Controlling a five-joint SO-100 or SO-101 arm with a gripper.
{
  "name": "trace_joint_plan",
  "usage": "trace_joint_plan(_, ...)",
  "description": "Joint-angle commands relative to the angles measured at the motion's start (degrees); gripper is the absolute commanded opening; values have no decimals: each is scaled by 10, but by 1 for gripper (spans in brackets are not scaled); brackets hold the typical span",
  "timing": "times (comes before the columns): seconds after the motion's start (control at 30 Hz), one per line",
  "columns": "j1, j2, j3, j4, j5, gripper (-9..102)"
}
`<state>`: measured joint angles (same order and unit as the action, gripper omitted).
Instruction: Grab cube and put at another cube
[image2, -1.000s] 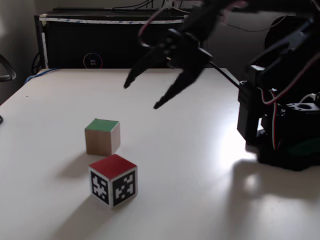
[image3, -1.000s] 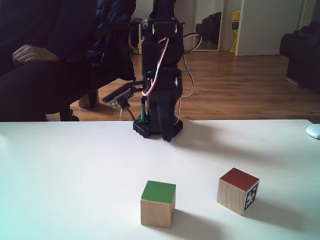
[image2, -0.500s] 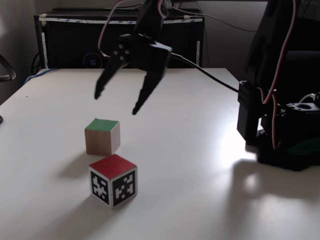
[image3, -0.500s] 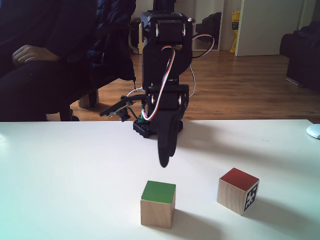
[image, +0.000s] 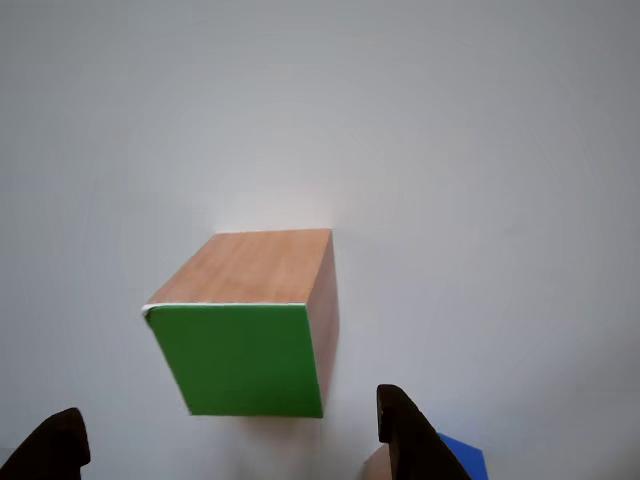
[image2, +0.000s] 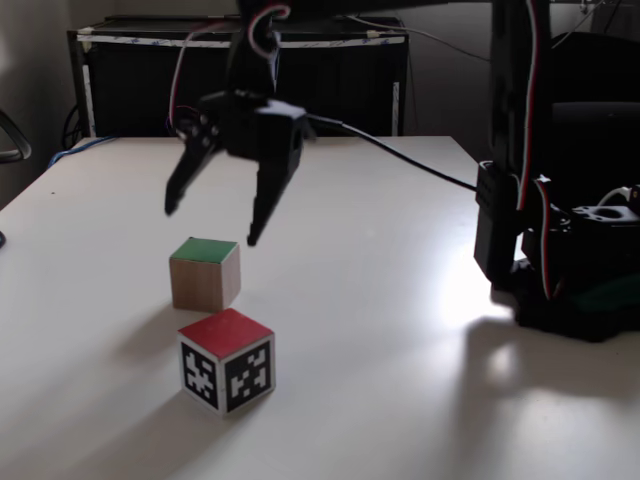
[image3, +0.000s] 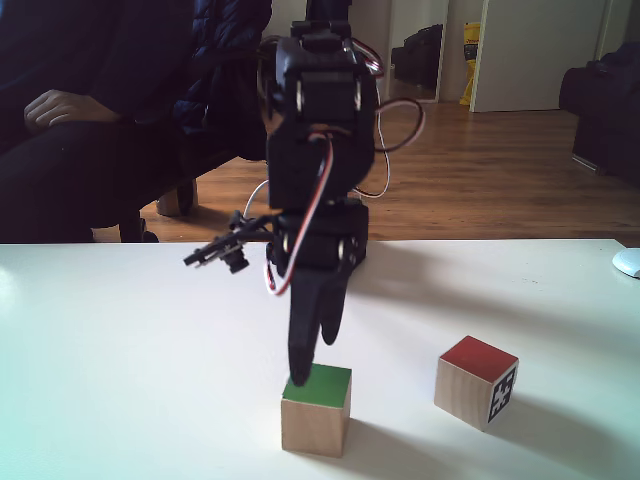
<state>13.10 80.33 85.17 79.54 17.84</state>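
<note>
A white bench (image2: 400, 330) carries a black robot arm (image2: 540, 230). Its claw (image2: 210, 225) hangs spread wide and empty just above the cube (image2: 204, 273), one finger to each side, likely lined up to descend and grip. Another cube (image2: 227, 360) sits just beside the cube, nearer the camera.

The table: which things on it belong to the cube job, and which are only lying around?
For the job:
- green cube, the likely target
- red cube
- pincer, open above the green cube

Just there:
- mouse at the table edge
- black box behind the table
- seated person
</note>
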Motion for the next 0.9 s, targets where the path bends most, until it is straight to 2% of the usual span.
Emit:
trace_joint_plan(0.0,7,-17,-34,2,3,44)
trace_joint_plan(0.5,4,-156,-134,1,18,45)
trace_joint_plan(0.63,2,-176,-150,3,25,41)
trace_joint_plan(0.87,-6,-178,-156,9,25,27)
